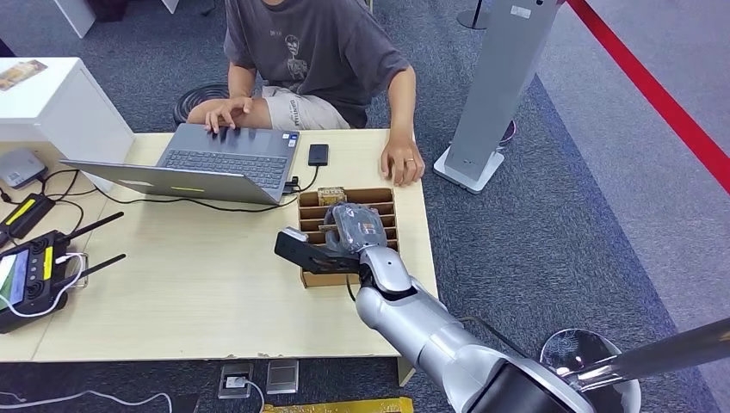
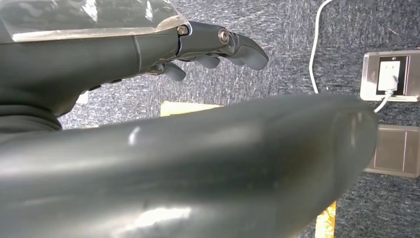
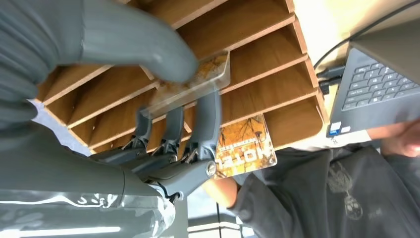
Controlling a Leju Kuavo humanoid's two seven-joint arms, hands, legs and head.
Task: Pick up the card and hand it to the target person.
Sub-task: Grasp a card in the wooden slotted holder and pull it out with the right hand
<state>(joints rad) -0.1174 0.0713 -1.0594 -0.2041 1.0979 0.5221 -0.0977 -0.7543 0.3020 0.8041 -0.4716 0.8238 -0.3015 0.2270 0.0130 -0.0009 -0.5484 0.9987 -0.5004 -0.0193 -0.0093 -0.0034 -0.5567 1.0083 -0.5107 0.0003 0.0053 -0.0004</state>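
Observation:
My right hand [image 1: 355, 229] hovers over the slotted wooden card rack [image 1: 389, 200] near the table's right edge. In the right wrist view the thumb and fingers [image 3: 208, 116] pinch an orange-printed card [image 3: 208, 74] just above the rack's dividers [image 3: 257, 54]. A second card marked HOTEL [image 3: 246, 147] stands in the end slot, seen from the head as a card [image 1: 331, 196] at the rack's far end. The person [image 1: 314, 52] sits across the table, one hand [image 1: 403, 163] flat beside the rack. My left hand [image 2: 208, 47] hangs over the carpet, its fingers apart and holding nothing.
An open laptop [image 1: 228, 159] under the person's other hand lies left of the rack, and a small black device [image 1: 318, 154] lies behind the rack. A black controller [image 1: 34, 275] with cables sits at the table's left edge. A grey stand [image 1: 495, 86] rises to the right. Floor sockets [image 2: 389, 74] lie below.

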